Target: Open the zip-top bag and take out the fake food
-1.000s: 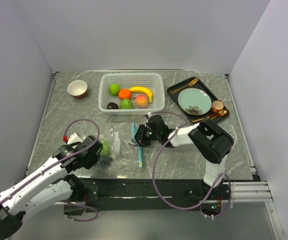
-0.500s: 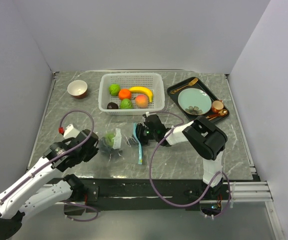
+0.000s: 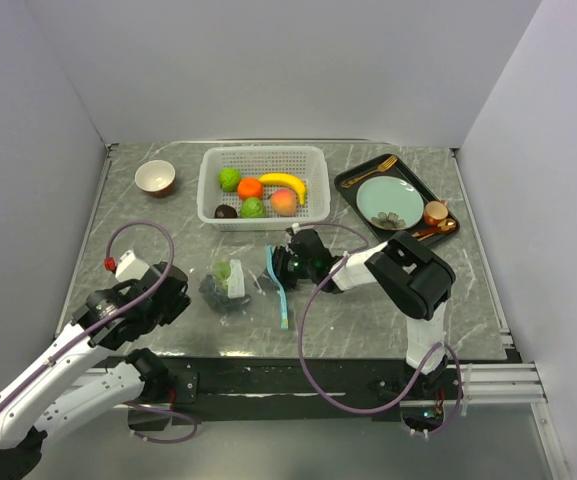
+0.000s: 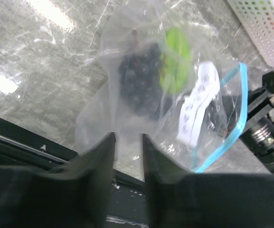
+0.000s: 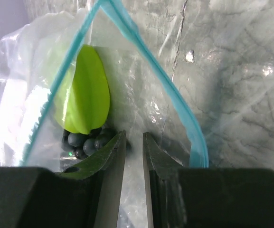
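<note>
The zip-top bag [image 3: 228, 284] lies between the left tool [image 3: 181, 297] and the right tool [image 3: 279, 269], the latter at its teal strip.

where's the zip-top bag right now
In the top view the zip-top bag lies just left of centre, in front of the white basket.

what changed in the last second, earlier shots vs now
The left gripper opened, let go of the closed end of the zip-top bag and rose. The bag, with the grapes and green piece inside, shifted a little toward the right gripper, which stays part open at the zip edge. The basket, bowl and tray did not move.
</note>
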You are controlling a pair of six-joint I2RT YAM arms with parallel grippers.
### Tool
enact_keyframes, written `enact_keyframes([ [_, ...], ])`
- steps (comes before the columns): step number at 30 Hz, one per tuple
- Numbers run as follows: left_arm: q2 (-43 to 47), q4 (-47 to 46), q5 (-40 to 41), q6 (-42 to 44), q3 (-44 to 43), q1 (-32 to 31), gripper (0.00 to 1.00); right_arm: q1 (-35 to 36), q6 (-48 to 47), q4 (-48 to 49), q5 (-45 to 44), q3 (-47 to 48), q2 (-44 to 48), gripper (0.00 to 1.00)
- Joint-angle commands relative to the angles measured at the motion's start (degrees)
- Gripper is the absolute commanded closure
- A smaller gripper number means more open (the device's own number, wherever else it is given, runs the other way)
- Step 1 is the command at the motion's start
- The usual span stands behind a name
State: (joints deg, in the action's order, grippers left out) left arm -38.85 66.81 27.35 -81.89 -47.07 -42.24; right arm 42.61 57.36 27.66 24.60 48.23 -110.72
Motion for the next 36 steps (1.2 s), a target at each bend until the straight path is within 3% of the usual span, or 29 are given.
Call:
enact_keyframes([
  [1,0.09,-0.63,1.74,1.11,-1.79,-0.21,0.57,0.37,-1.55,1.25,-1.05,-1.73,4.36,0.71],
  [2,-0.08,-0.54,2.09,1.03,-2.23,-0.13,0.48,0.37,-1.55,1.87,-0.96,-2.34,5.24,0.7],
  [3,-0.08,-0.45,2.35,1.29,-2.59,-0.12,0.45,0.37,-1.55,3.26,-0.87,-2.7,5.6,0.7],
  [6,-0.87,-1.59,2.53,2.78,-4.08,-0.12,0.44,0.46,-1.38,6.69,0.18,-3.49,5.78,0.64],
  [17,-11.85,-12.22,-0.71,8.23,-7.08,2.94,0.69,1.51,1.96,16.36,4.23,-1.38,0.51,0.58],
  [25,-18.09,-28.9,-6.26,12.01,4.26,12.61,0.89,1.6,6.53,24.81,5.64,-1.56,-2.92,0.57],
  [31,-23.9,-37.52,-6.43,14.03,8.83,17.19,0.96,2.13,6.18,24.11,4.67,-0.59,-3.45,0.53],
  [36,-28.82,-42.54,-5.47,15.0,8.4,17.8,0.96,2.74,5.74,22.53,3.7,0.55,-3.98,0.53],
])
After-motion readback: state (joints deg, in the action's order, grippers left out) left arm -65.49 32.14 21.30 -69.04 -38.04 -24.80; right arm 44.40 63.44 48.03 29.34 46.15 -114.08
